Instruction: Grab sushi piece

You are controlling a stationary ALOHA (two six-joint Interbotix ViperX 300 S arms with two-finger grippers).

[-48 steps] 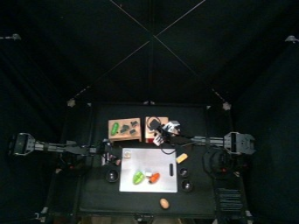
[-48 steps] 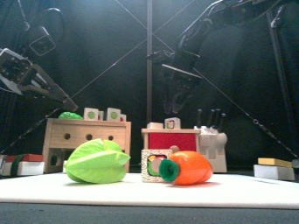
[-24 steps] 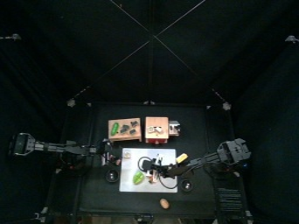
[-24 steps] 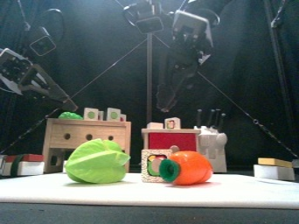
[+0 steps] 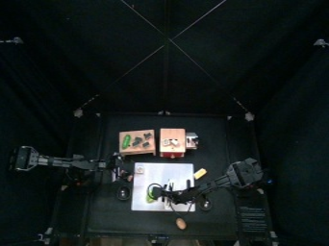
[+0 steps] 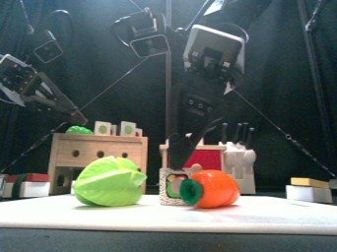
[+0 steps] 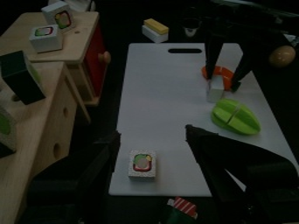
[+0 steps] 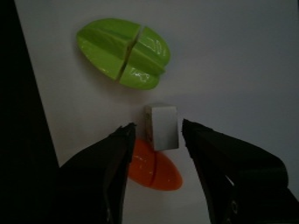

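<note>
A white-sided sushi piece [image 8: 163, 129] stands on the white cutting board [image 8: 222, 52] between a halved green vegetable [image 8: 125, 51] and an orange piece [image 8: 158, 172]. My right gripper [image 8: 160, 129] is open, with one jaw on either side of this sushi piece and apart from it. In the front view the gripper [image 6: 180, 162] hangs just above the sushi piece [image 6: 171, 184]. A second sushi piece [image 7: 142, 164] lies on the board near my open, empty left gripper [image 7: 156, 138], which rests at the board's left edge [image 5: 125, 175].
A wooden shelf [image 6: 99, 148] with more sushi pieces and a red box [image 6: 194, 156] stand behind the board, with a knife block [image 6: 237, 157] to the right. A yellow piece [image 5: 198, 173] lies just beyond the board's right edge and a brown round item [image 5: 182, 223] near the front edge.
My right arm has swung from the back shelf to the cutting board and come down around the sushi piece. The left arm has not moved.
</note>
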